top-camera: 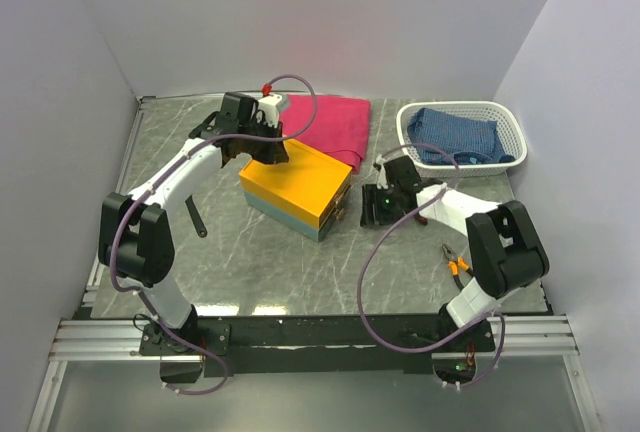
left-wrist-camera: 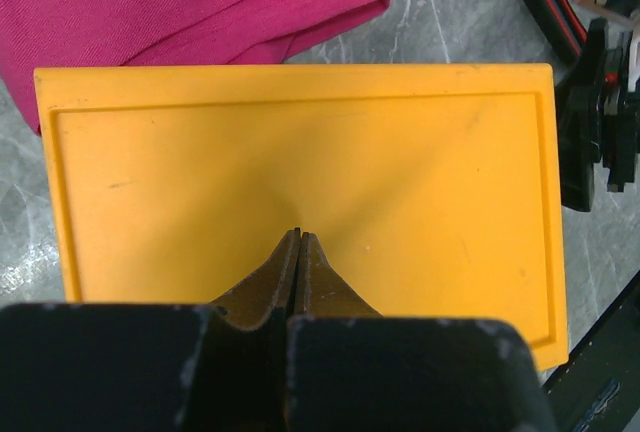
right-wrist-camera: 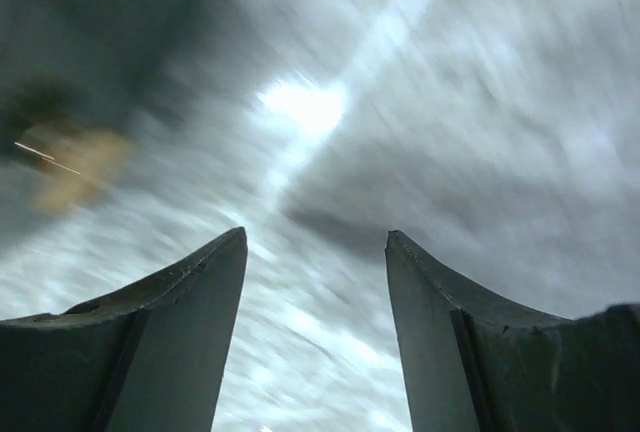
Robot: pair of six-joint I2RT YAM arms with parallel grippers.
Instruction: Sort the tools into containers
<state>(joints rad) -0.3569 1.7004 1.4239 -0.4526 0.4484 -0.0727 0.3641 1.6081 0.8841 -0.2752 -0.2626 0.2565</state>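
My left gripper [left-wrist-camera: 300, 239] is pinched fully shut on nothing, its tips over the orange-yellow lid of the rectangular teal-based box [left-wrist-camera: 300, 152], which sits mid-worktop. My right gripper [right-wrist-camera: 315, 252] stands open and empty above the grey marbled worktop [top-camera: 250, 262], just right of the box. Small orange-handled pliers [top-camera: 457, 263] lie near the right edge. The white slotted plastic basket [top-camera: 512, 130], holding a blue cloth [top-camera: 460, 137], fills the far right corner. A pink folded cloth [top-camera: 325, 124] lies along the far edge.
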